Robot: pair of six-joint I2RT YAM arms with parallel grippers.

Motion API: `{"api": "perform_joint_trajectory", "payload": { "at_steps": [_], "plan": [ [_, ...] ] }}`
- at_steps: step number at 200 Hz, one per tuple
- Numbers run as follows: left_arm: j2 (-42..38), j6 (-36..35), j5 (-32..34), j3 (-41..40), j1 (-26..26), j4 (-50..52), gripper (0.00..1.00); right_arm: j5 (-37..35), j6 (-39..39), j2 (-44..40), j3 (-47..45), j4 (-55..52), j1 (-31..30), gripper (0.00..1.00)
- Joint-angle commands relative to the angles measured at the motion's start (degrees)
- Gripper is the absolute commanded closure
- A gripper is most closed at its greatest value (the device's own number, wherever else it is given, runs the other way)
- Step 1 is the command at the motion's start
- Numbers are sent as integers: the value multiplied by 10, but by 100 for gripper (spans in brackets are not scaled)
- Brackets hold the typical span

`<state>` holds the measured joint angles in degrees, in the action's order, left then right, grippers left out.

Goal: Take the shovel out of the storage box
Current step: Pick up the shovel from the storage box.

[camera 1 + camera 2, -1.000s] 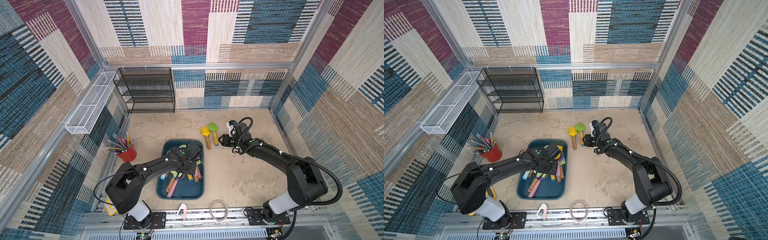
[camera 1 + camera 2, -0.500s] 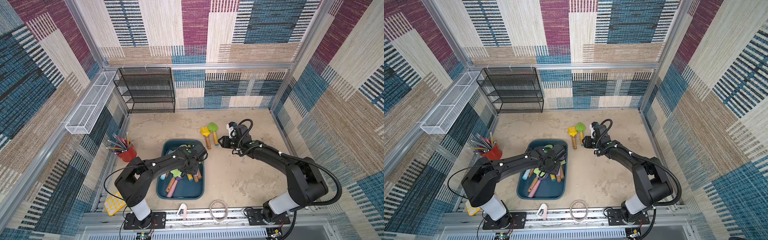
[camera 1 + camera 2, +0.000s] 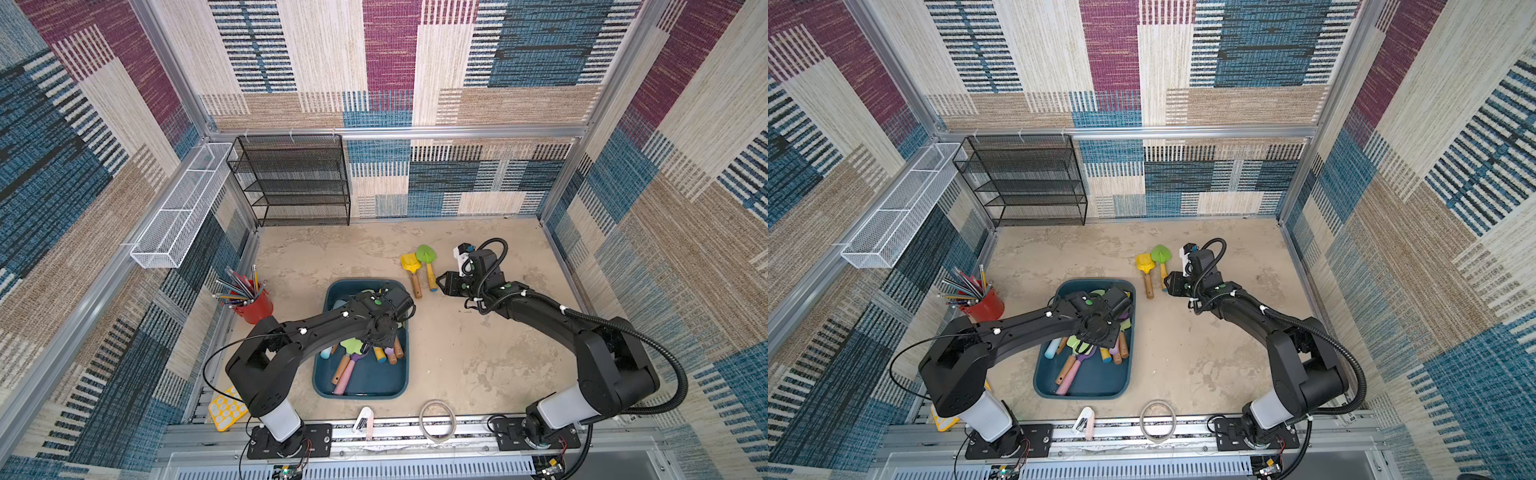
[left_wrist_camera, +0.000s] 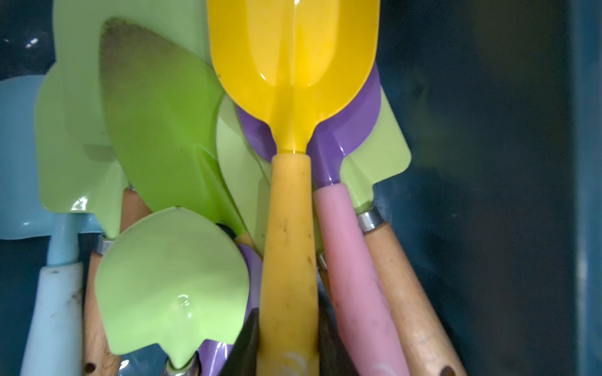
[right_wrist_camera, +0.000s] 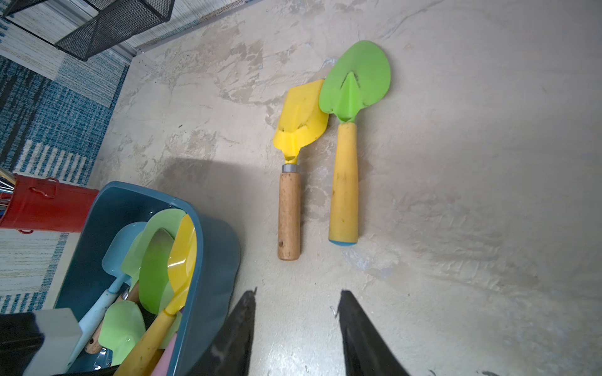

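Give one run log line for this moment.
left claw: closed on yellow shovel, inside storage box | right claw: open, empty

— What do we see along the back?

— We see a black mesh shelf rack (image 3: pixel 291 178) with several tiers, standing on the tabletop (image 3: pixel 478 353) against the rear wall. A long white wire basket (image 3: pixel 178 208) is fixed to the left wall, one end near the rack's top corner.

— And nearer the front?

— A red cup (image 3: pixel 255 307) stands by the left wall with pencils (image 3: pixel 237 284) fanning out of it. Along the front edge we find a yellow card (image 3: pixel 226 409) with a grid of pale squares, partly hidden, a small white object (image 3: pixel 363 417) we cannot identify, and a pale ring (image 3: pixel 421 420) lying flat.

— The surroundings?

— The tabletop is mottled beige. The walls (image 3: pixel 390 62) are woven patchwork in blue, maroon, tan and cream.
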<state>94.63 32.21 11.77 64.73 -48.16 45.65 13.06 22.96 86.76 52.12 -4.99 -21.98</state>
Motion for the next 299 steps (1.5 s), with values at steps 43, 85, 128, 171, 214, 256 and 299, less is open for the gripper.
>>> {"api": "perform_joint_trajectory", "payload": {
  "at_steps": [43,85,128,171,214,256,299],
  "plan": [
    [-79,14,28,-18,6,31,85,9,14,-24,14,13,-36,55],
    [-145,24,0,-61,40,12,86,64,46,-35,9,40,-69,53],
    [-239,39,-101,-127,116,-56,87,166,96,-29,-1,107,-95,38],
    [-321,70,-203,-181,190,-115,89,248,160,-6,-13,199,-117,34],
    [-369,117,-307,-233,244,-190,88,311,228,31,-34,309,-136,35],
    [-395,181,-400,-292,278,-306,88,360,292,81,-40,415,-156,36],
    [-408,250,-464,-353,287,-437,88,392,347,132,-28,496,-163,37]
  ]
}}
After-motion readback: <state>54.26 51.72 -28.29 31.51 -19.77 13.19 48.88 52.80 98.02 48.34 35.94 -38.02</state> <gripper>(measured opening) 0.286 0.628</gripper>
